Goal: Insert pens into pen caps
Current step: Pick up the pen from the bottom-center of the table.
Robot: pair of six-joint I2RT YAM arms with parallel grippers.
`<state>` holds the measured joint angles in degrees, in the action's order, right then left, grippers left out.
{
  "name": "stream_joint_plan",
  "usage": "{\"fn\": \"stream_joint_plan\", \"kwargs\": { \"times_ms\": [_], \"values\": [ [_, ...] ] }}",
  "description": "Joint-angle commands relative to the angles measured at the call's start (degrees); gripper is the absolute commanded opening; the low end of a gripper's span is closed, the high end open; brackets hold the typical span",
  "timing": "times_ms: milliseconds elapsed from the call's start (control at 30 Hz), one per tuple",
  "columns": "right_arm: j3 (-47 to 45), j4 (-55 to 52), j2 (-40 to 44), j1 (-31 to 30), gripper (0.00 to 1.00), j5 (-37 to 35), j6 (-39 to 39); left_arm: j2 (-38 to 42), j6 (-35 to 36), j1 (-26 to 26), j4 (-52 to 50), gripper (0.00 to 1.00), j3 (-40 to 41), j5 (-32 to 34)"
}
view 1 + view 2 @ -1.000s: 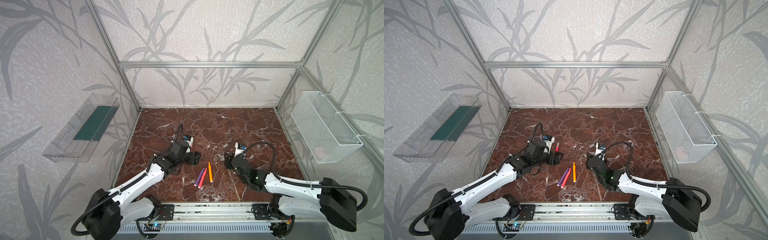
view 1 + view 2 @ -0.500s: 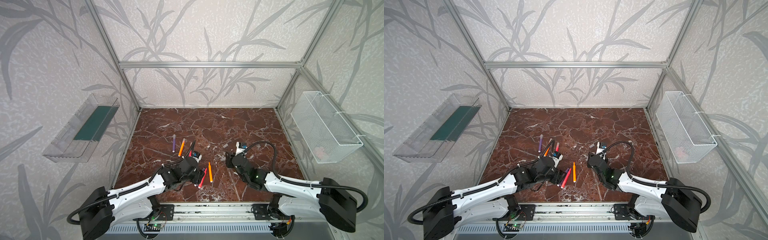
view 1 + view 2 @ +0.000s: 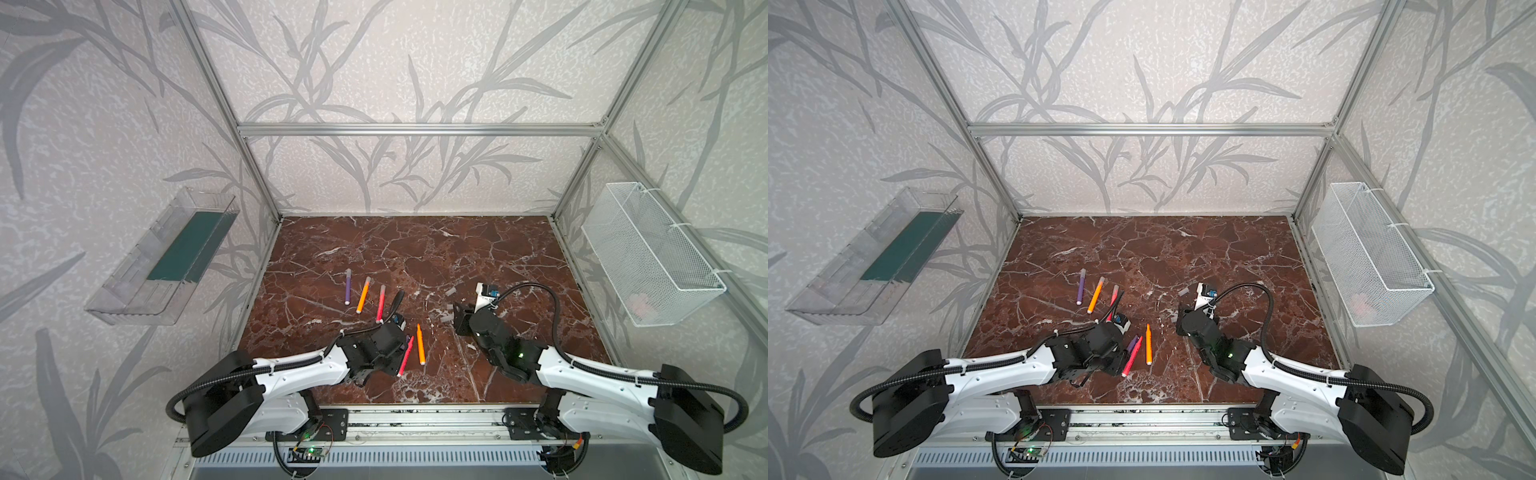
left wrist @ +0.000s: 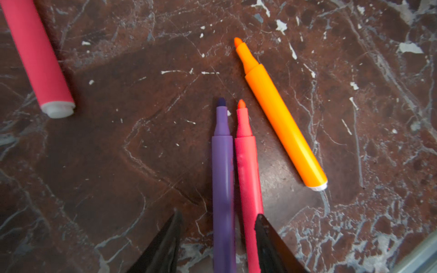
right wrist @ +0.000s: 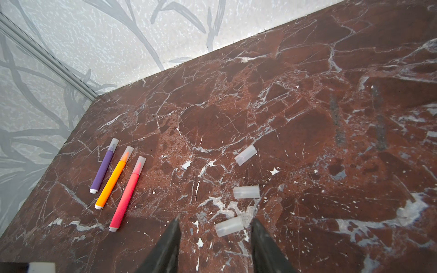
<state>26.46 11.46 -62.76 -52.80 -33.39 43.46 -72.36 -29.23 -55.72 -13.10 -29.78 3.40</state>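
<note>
At six o'clock from the centre of the marble table (image 3: 415, 249), close to the robot's rail, three uncapped pens lie with tips pointing away. The purple pen (image 4: 222, 170) and the pink-red pen (image 4: 248, 170) touch side by side. The orange pen (image 4: 281, 113) lies just beside them, toward three o'clock.

Your left gripper (image 4: 217, 215) has just swung back here from nine o'clock. Its fingers (image 4: 163, 245) have narrowed to about half spread. They straddle the purple and pink-red pens together and grip neither.

That move uncovered the three capped pens (image 3: 363, 295) in a row at nine o'clock, so half the job looks done and a fourth pick is starting. Closing now would likely pinch two pens at once. You may want to favour one.

At three o'clock, your right gripper (image 5: 215, 218) has barely moved. Its jaws stand half apart with the nearest cap (image 5: 229, 226) lying between them, untouched. A second cap (image 5: 246, 192) and a third cap (image 5: 245, 154) lie further toward twelve o'clock. That makes three loose caps for three bare pens.
</note>
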Motion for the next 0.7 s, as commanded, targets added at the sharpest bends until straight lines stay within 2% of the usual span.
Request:
{"fn": "stream_joint_plan", "kwargs": {
  "times_ms": [0,167,400,667],
  "values": [
    [-0.45,-1.36,0.62,0.33,0.48,-1.85,0.23,-1.68,0.43,-0.17,-1.4,0.5,-2.45,2.74],
    [-0.05,-1.01,-0.06,0.32,0.48,-1.73,0.06,-3.46,0.89,-0.17,0.1,0.47,-2.96,0.95],
    [0.26,-0.04,-1.97,0.33,0.48,-1.33,0.31,-8.07,0.35,-0.26,-5.5,0.42,-6.76,6.06],
    [0.13,-0.22,-1.59,0.32,0.48,-1.51,0.23,-9.79,0.5,-1.21,-8.52,0.48,-9.62,6.88]
  ]
}}
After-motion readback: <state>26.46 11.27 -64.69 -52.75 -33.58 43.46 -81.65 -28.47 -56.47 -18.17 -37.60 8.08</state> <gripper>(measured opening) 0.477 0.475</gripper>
